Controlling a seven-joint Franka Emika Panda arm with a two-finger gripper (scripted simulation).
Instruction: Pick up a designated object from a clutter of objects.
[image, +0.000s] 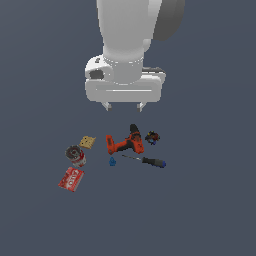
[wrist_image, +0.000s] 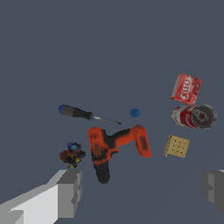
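Grey floor (image: 210, 210) under clutter. We see red box (image: 71, 179) nearest, can (image: 76, 155) upright beyond, then tan block (image: 87, 142) flat, squarish, no clear long axis, beside drill (image: 124, 144). Gripper (image: 123, 107) above, fingers wide, empty.

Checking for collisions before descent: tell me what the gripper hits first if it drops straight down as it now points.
Probably the orange-red drill: the open gripper hangs roughly above it, with the tan block off to one side. Depth is uncertain.

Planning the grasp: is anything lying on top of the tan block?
Nothing lies on the tan block; its dotted top face shows fully in both views. The can sits beside it, apart. The open gripper hangs above the drill. Its underside is hidden.
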